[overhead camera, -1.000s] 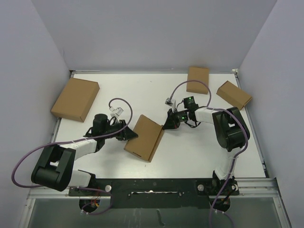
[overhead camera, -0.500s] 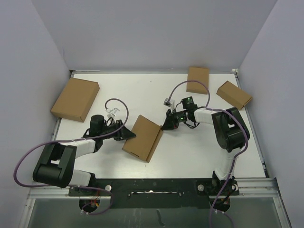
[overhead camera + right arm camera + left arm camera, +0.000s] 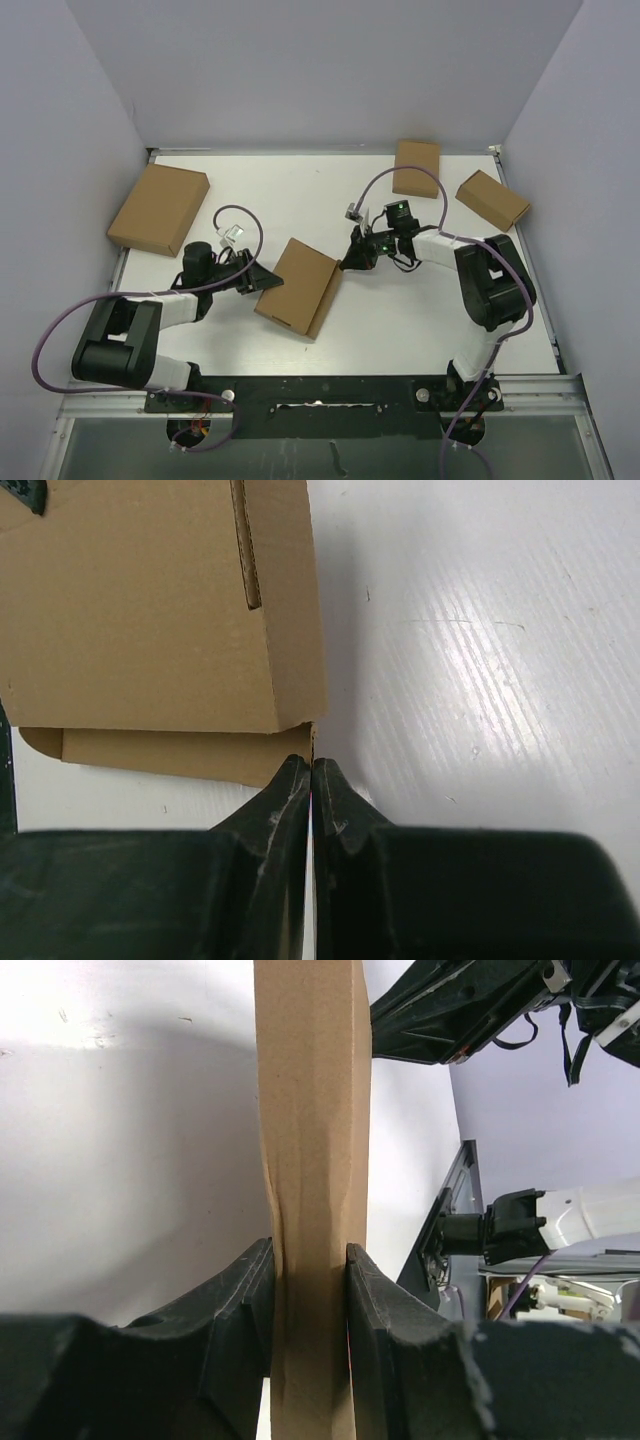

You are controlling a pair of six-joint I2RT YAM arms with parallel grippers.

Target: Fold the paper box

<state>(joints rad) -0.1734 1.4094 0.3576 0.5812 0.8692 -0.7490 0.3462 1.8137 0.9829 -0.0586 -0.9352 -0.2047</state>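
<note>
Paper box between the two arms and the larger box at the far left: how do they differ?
The paper box is smaller than the larger box. The left hand clamps the paper box's edge, while nothing touches the larger box. The paper box shows a flap sticking out in the right wrist view; the larger box looks fully closed. Both are brown cardboard.

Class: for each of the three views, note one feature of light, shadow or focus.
Top external: even light, sharp throughout, faint shadow by the paper box. Left wrist: broad grey shadow on the table left of the box. Right wrist: streaky glare on the table.
</note>
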